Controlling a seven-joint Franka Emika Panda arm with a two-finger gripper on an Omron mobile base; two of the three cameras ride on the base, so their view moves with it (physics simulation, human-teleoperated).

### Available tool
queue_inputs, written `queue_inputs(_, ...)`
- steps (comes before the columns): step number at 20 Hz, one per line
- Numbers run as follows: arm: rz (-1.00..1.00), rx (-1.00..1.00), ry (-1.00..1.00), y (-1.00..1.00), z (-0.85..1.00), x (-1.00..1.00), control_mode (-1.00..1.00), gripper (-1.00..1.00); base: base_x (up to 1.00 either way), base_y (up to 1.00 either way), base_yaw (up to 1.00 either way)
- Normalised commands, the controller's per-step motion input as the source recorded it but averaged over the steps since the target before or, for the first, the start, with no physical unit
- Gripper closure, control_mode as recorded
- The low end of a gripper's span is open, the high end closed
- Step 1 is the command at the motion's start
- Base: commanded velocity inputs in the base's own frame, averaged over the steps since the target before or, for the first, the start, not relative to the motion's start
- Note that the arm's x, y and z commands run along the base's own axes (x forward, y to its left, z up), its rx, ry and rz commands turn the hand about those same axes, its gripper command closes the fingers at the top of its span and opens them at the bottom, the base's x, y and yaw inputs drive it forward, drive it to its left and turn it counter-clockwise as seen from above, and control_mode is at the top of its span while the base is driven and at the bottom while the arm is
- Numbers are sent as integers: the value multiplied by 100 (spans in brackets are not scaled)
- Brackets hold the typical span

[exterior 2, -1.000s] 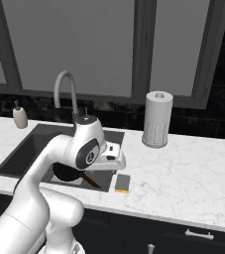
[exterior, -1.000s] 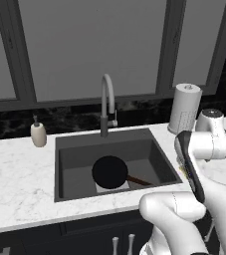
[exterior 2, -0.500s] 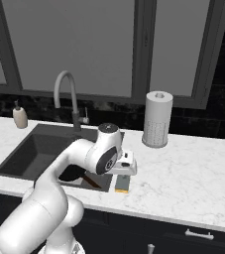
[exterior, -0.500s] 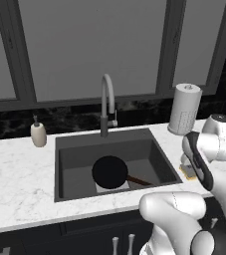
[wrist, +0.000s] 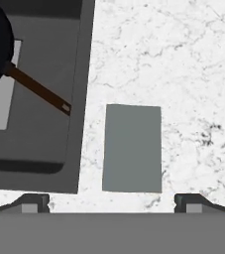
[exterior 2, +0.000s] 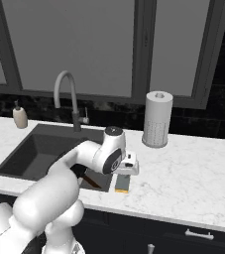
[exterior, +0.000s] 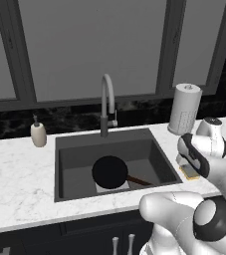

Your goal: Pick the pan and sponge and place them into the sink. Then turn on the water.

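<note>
pan is in, sponge is next, water not yet on.

your pincer hangs released, jaws spread wide and holding nothing, directly above the sponge, which lies flat on the marble counter with its grey-green face up, just beside the sink rim. in the hand view the sponge sits at 12 o'clock from the fingertips and the basin edge at about 9 o'clock. the pan already rests on the sink floor, handle pointing toward the sponge's side. the faucet stands at the back rim with no water visible. you've one of three parts done, by my judgement: grab and drop the sponge, then work the lever.
</note>
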Motion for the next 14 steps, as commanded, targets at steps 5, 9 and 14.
queue_inputs(5, 0, 0, 0, -12, -34, 19, -100, -100, 0, 0, 0)
queue_inputs(9, 0, 0, 0, -20, -37, 4, -100, -100, 0, 0, 0)
queue_inputs(14, 0, 0, 0, -7, -33, 0, -100, -100, 0, 0, 0)
